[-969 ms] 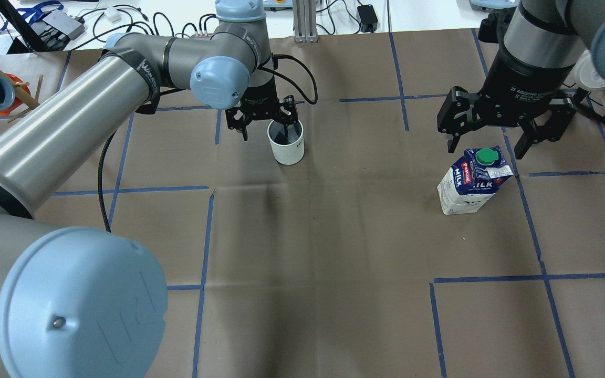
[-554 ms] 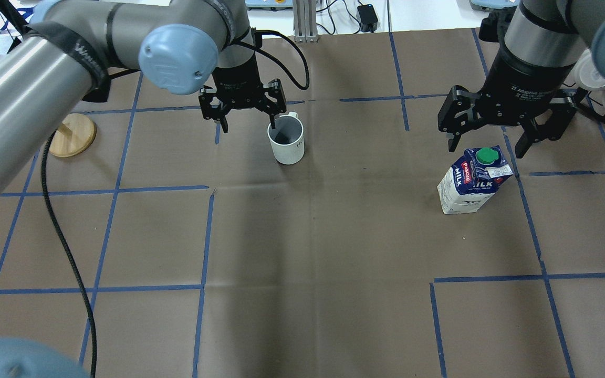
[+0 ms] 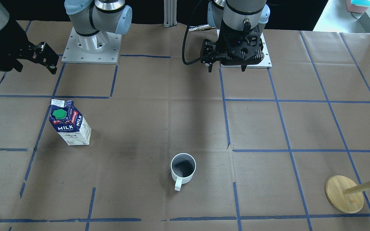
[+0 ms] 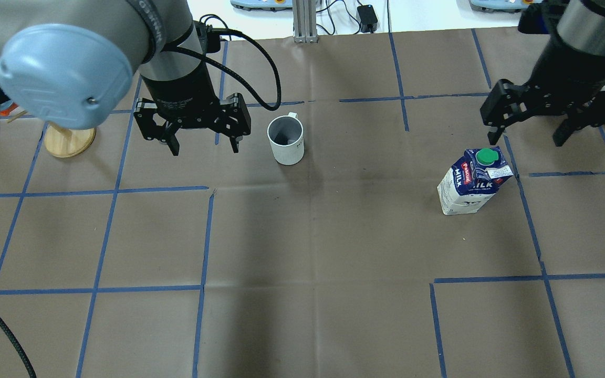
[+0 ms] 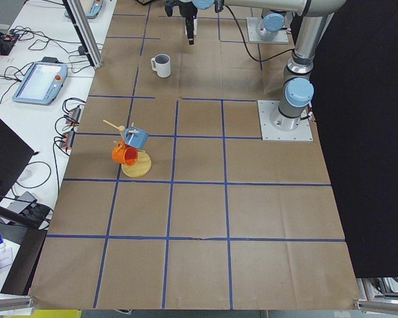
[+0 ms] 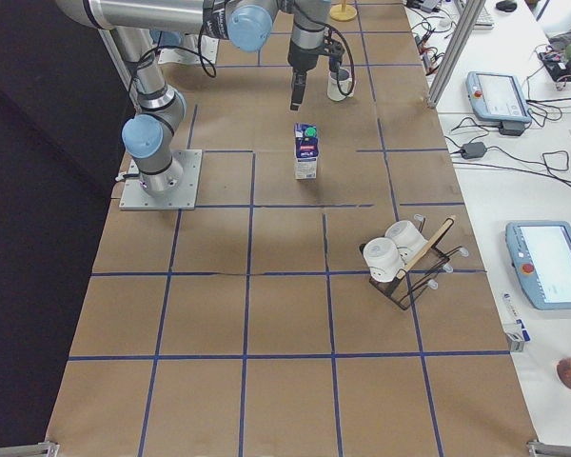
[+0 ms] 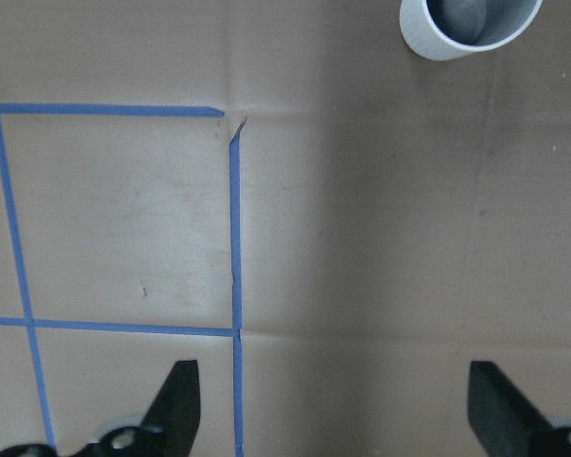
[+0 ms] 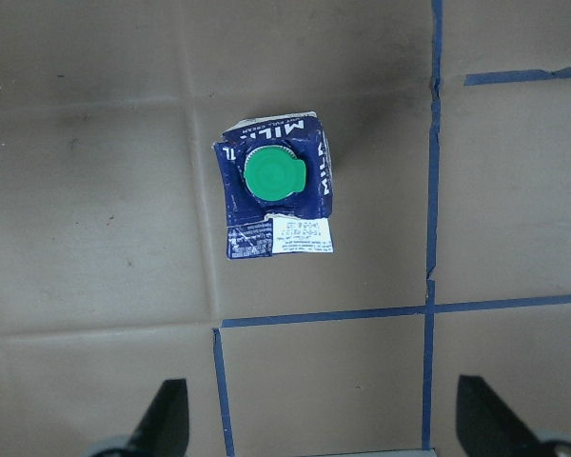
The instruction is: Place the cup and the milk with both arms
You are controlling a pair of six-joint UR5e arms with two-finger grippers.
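The white cup (image 4: 285,139) stands upright on the brown table, its handle pointing away from the robot; it also shows in the front view (image 3: 183,168) and the left wrist view (image 7: 466,24). My left gripper (image 4: 205,149) is open and empty, raised to the left of the cup and clear of it. The milk carton (image 4: 470,181) stands upright on the right, its green cap up, and shows from above in the right wrist view (image 8: 274,186). My right gripper (image 4: 525,140) is open and empty, raised above and beyond the carton.
A wooden mug tree (image 3: 344,194) with a blue and an orange mug stands at the table's left end, its base (image 4: 69,142) close to my left arm. A black rack with white cups (image 6: 400,257) stands at the right end. Blue tape lines grid the table.
My left gripper has drawn away from the cup, risen and moved left. My right gripper has moved right, away from the milk. Cup and milk have stayed put.
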